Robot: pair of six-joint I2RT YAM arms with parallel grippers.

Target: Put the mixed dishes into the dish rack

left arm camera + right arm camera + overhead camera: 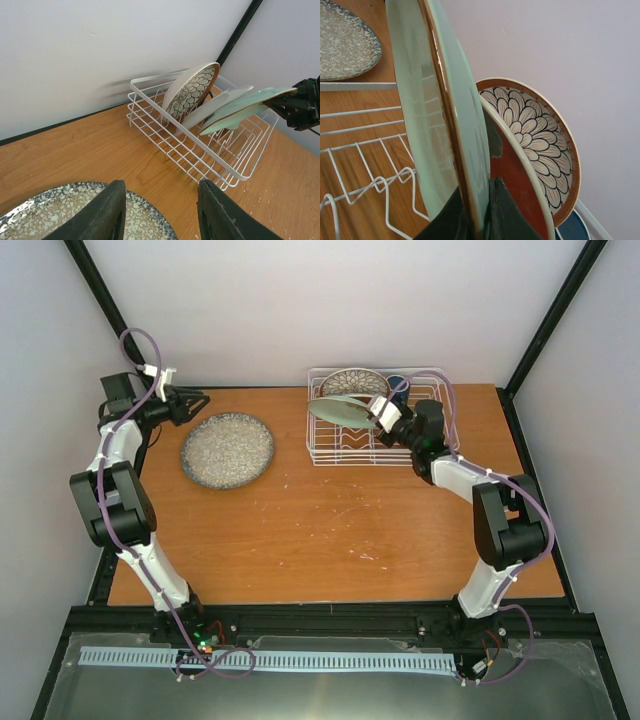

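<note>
Right gripper [386, 418]: clamped on pale teal plate [340, 408] rim — plate tilted above dish rack [345, 445], upper centre.
Left gripper [160, 207]: jaws apart, holding nothing.

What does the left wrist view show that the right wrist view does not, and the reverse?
Only the left wrist view: the left hand, open and holding nothing, above the speckled plate, and the whole dish rack from outside. Only the right wrist view: a dark blue piece low behind the petal-patterned plate, probably the mug. Both: the dish rack, the speckled plate, the petal-patterned plate standing in the dish rack, and the right hand shut on the rim of the pale teal plate.
</note>
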